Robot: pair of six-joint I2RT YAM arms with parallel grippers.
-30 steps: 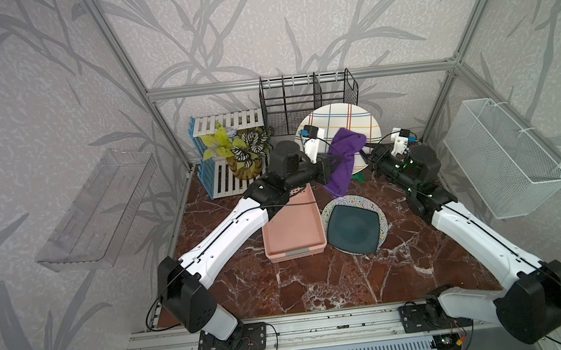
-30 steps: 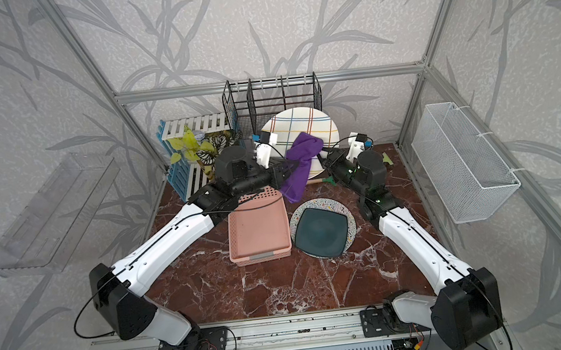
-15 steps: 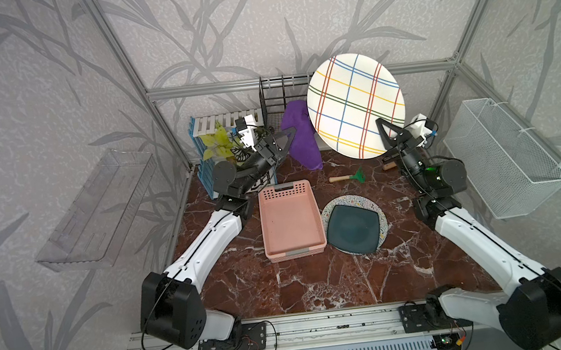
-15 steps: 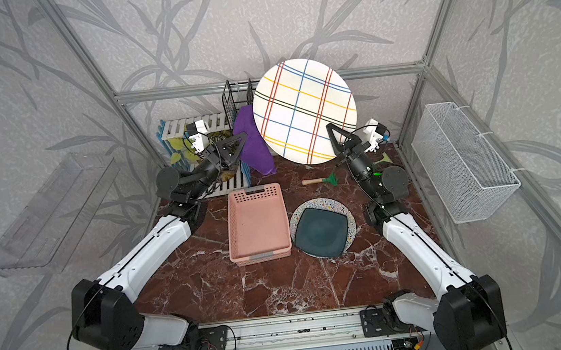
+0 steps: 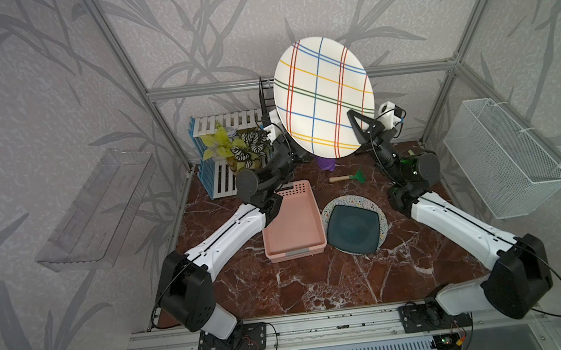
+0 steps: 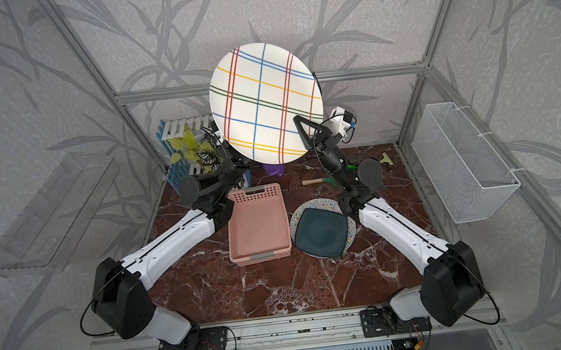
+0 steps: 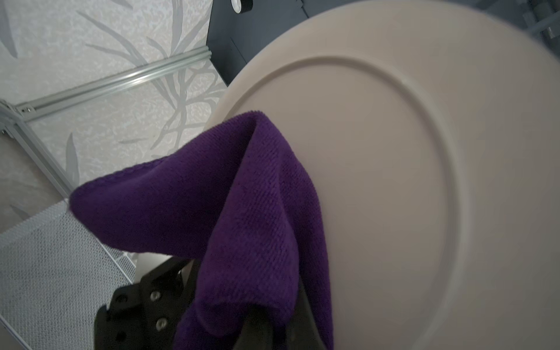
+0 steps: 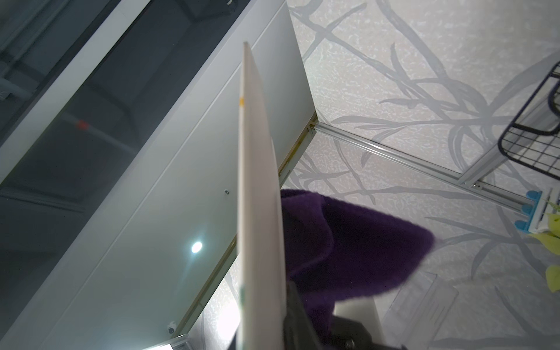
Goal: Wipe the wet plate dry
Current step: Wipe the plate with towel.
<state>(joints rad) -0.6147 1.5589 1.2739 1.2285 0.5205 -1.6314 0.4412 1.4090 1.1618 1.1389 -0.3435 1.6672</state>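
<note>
Left gripper (image 7: 257, 324): closed on a purple cloth (image 7: 242, 212), raised at the far left-centre. The cloth lies against the plain back face of the checked plate (image 5: 324, 96) (seen in the left wrist view; both top views hide most of the cloth). The plate stands nearly upright in the air above the far middle of the worktop (image 5: 301, 287), striped face toward the near side. Right gripper (image 5: 360, 132): clamped on the plate's lower right rim. On the worktop, a pink basket (image 5: 296, 252) sits left of a dark square plate (image 5: 353, 223).
</note>
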